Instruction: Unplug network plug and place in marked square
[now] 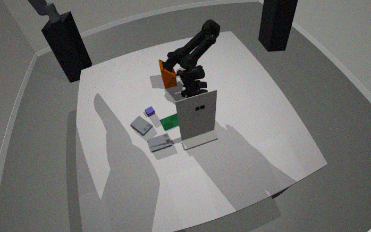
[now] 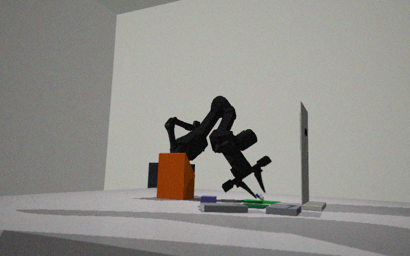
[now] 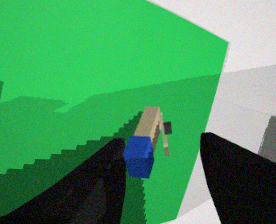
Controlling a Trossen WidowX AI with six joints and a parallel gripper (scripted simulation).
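Observation:
The plug (image 2: pixel 259 196) (image 3: pixel 140 150), with a blue rear block, a beige body and a thin tab, is out of the socket. It lies between my spread fingertips, low over the green marked square (image 1: pixel 169 122) (image 2: pixel 272 202) (image 3: pixel 99 45). In the exterior view it looks tilted, blue end higher; whether it rests on the table is unclear. My gripper (image 2: pixel 259 195) (image 3: pixel 162 145) is open. In the wrist view the plug is close beside the left finger, with a gap to the right finger; contact is unclear. The upright panel (image 1: pixel 196 123) (image 2: pixel 304 165) hides the fingertips in the top view.
The panel stands on a pale base (image 1: pixel 200 140) (image 2: pixel 315 205) beside the square. Two flat grey blocks (image 1: pixel 141 125) (image 1: pixel 160 141) and a small purple block (image 1: pixel 150 110) (image 2: pixel 208 199) lie near the square. An orange block (image 1: pixel 168 77) (image 2: pixel 172 176) stands by the arm's base.

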